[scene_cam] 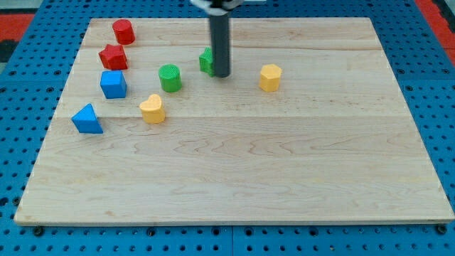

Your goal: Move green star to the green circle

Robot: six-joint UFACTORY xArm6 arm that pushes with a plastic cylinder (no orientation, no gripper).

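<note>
My tip (221, 75) beside green star (206, 61) (half-hidden)

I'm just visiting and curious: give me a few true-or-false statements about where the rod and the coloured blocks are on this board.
1. My tip is right beside the green star. True.
2. The green circle lies to the view's right of the star. False: it lies to its left.
3. Two yellow blocks are on the board. True: and.
4. The blue blocks sit at the view's right. False: both, and, are at the left.
</note>
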